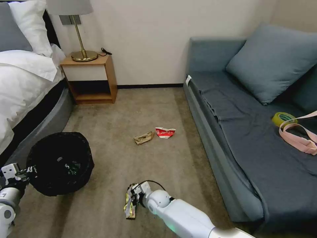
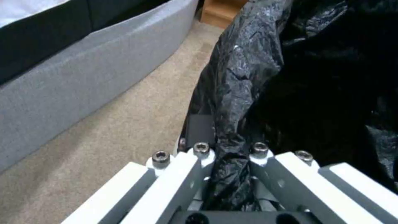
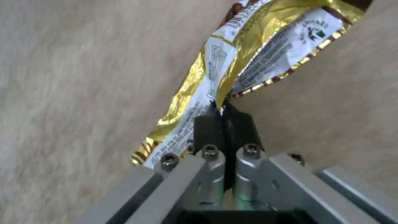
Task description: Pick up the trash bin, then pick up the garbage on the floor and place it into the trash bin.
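Black-bag-lined round trash bin [image 1: 61, 162]: contents too dark to identify; white wall hidden. Crinkled gold foil snack wrapper [image 3: 232, 62] cut off by frame edge.

We see a hotel-style bedroom: a bed [image 1: 23, 76] with white linen and pillows, a wooden nightstand [image 1: 90, 79] holding a brass lamp [image 1: 77, 29], a blue-grey sofa [image 1: 251, 132] with a cushion [image 1: 272, 61], and beige carpet [image 1: 138, 105].
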Robot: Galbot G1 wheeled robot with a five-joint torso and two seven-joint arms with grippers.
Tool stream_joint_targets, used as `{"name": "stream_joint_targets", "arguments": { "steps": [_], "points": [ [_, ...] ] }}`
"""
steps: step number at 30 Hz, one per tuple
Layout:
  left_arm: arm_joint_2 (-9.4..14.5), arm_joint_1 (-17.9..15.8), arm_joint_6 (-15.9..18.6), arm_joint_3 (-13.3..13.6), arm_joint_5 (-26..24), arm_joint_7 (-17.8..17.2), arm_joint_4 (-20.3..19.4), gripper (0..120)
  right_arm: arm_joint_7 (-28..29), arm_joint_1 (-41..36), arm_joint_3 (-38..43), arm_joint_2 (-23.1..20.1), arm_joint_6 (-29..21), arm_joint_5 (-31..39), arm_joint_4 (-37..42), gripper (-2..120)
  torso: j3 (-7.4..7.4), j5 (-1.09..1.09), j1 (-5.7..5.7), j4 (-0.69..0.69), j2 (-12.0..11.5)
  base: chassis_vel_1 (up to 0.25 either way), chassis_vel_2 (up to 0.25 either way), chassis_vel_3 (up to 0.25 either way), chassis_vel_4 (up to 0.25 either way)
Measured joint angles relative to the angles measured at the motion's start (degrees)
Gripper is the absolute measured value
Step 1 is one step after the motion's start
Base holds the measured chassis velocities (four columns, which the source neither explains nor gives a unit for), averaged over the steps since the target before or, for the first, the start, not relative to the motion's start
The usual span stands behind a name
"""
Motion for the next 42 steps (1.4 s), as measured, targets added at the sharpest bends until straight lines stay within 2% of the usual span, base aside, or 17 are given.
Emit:
{"name": "stream_joint_targets", "arguments": {
  "steps": [8,14,20,27,30,35,42],
  "points": [
    [-0.09,-0.23,0.06,0.94,0.38,-0.02,-0.64,2,1.51,4.31,6.6,-4.39,-0.3,2.54,7.79,0,0.0,0.0,0.0,-0.01,0.0,0.0,0.0,0.0,0.0],
    [-0.27,-0.3,0.33,1.47,0.42,-0.12,-1.36,2,2.18,7.44,9.9,-5.87,0.97,2.73,12.46,0,0.0,0.0,0.0,-0.02,0.0,0.0,0.0,0.0,0.0],
    [-0.26,-0.26,0.54,1.67,0.42,-0.22,-2.12,2,5.8,13.03,11.0,-6.21,6.76,3.85,18.78,0,0.0,0.0,0.0,-0.02,0.0,0.0,0.0,0.0,0.0],
    [-0.29,-0.04,0.66,1.86,0.07,-0.23,-2.44,2,6.86,19.3,5.15,-4.43,16.26,8.33,25.95,0,0.0,-0.01,0.0,-0.01,0.0,0.0,0.0,0.0,0.0],
    [-0.35,-0.02,0.69,1.99,0.04,-0.24,-2.54,2,6.86,20.35,3.22,-3.91,17.61,8.91,27.36,0,0.0,-0.01,0.0,0.0,0.0,0.0,0.0,0.0,0.0],
    [-0.4,-0.08,0.81,2.05,-0.23,-0.34,-2.8,2,6.34,23.01,-4.43,-2.03,21.14,9.23,32.03,0,-0.01,-0.01,0.0,0.0,0.01,0.0,0.0,0.0,0.0],
    [-0.38,-0.08,0.83,2.02,-0.47,-0.36,-2.8,2,5.53,23.3,-9.46,0.08,22.64,8.44,33.85,0,0.0,-0.02,0.0,-0.02,0.01,0.0,0.0,0.0,0.0]
  ]
}}
